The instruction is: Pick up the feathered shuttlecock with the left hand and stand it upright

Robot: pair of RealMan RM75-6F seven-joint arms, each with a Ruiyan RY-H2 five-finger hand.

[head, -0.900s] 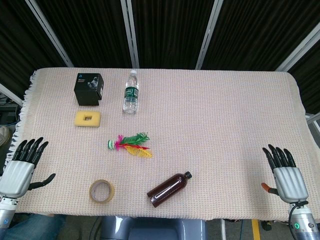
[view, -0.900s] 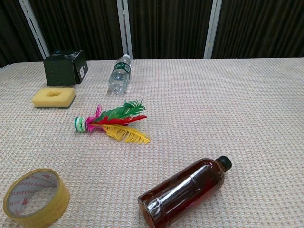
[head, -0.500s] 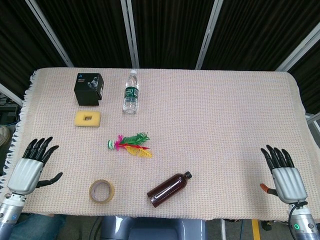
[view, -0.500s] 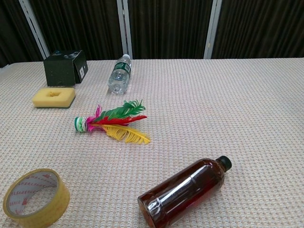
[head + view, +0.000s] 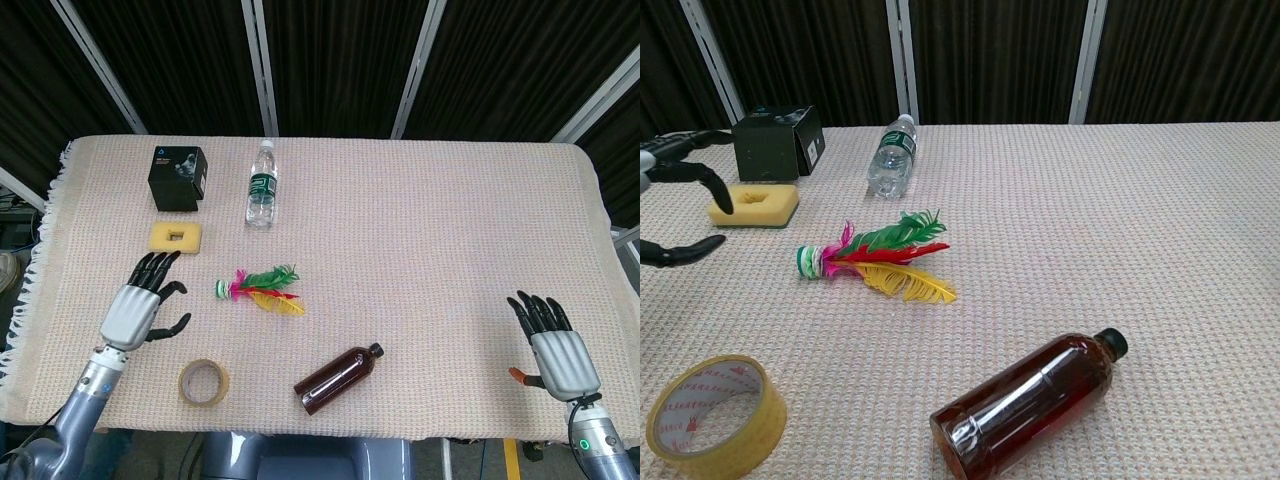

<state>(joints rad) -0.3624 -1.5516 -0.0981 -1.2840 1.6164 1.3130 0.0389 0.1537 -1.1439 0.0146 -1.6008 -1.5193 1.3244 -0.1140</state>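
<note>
Brown bottle [image 5: 338, 377] and clear water bottle [image 5: 260, 184] lay on their sides, capped; contents unclear. Shuttlecock [image 5: 258, 289] lay flat mid-table. Left hand [image 5: 140, 308] was near it, fingers apart, empty. Right hand [image 5: 555, 347], fingers spread, showed in head view only.

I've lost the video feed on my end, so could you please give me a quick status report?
Left hand open, near shuttlecock, not touching. Right hand open, at table edge. Shuttlecock lying flat. Path unobstructed; tape roll off to the side.

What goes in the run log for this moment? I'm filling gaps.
phase: approach | left hand: open, beside shuttlecock, apart | shuttlecock: lying flat | right hand: open, idle
</note>
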